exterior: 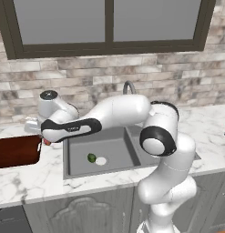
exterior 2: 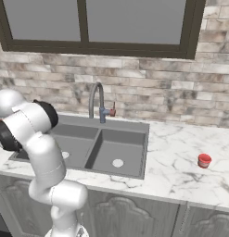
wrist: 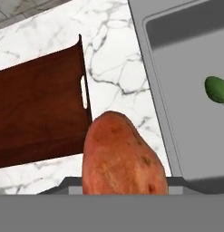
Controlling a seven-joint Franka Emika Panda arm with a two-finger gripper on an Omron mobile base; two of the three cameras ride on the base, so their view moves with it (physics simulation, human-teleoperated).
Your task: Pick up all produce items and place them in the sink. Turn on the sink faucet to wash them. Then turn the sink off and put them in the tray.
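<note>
Item: orange-red vegetable (wrist: 124, 156), tapered, firm and fairly heavy by the look, dull skin unlikely to slip; held across its thick middle in the claw (exterior: 44, 138), over the marble table (wrist: 115, 68) between tray (wrist: 36, 108) and sink (exterior: 111, 150). Tray lies at ten o'clock of it in the hand view. Second item: green fruit (exterior: 91, 158), small, round, liable to roll, lies in the sink's left basin beside the drain (exterior: 101, 160); best pinched across its widest girth.

An orange-red vegetable (wrist: 124, 156) fills the lower middle, close to the camera. Beyond it lies white marbled surface (wrist: 113, 68), with the brown tray (wrist: 36, 108) at left and the grey sink (wrist: 186, 90) at right, holding a green fruit (wrist: 217, 89).
</note>
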